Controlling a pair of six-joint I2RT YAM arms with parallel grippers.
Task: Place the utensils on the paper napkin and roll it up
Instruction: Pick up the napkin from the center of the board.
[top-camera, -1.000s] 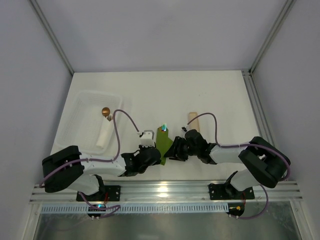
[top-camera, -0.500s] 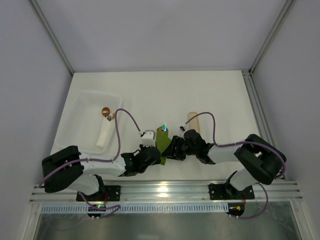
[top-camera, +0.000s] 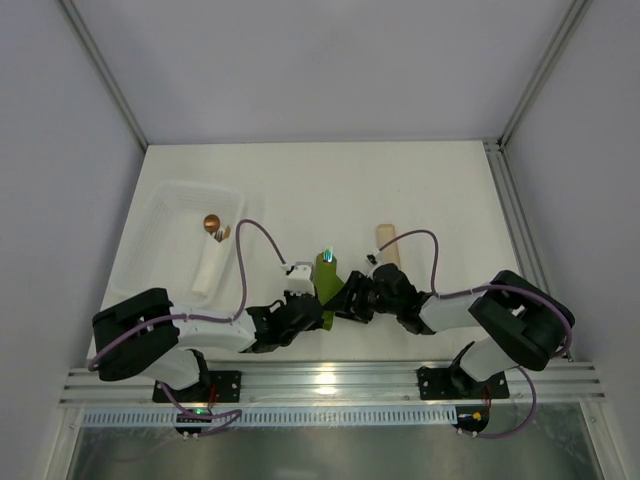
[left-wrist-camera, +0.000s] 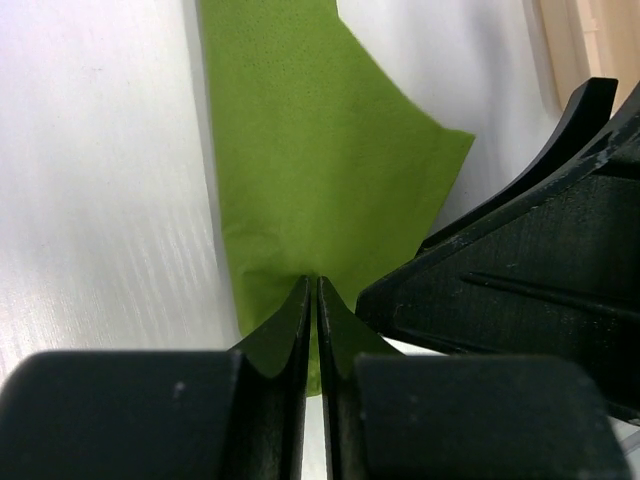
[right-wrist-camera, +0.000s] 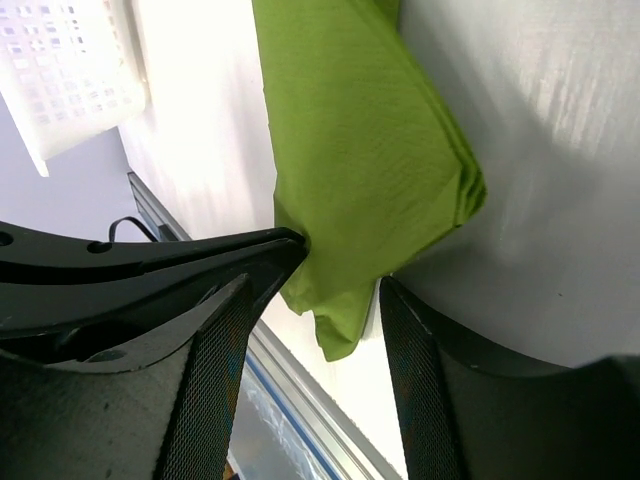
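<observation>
Left pincer (left-wrist-camera: 312, 295) nips the paper napkin (left-wrist-camera: 310, 150), right pincer (right-wrist-camera: 315, 300) gapes around its corner; utensils (top-camera: 327, 256) mostly hidden.

A lab test cell (white walls (top-camera: 320, 60), aluminium rail (top-camera: 330, 381))

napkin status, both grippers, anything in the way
Left gripper shut on paper napkin, near edge. Right gripper open, straddling its folded corner. Shiny utensil shows at far end. Grippers crowd each other.
</observation>
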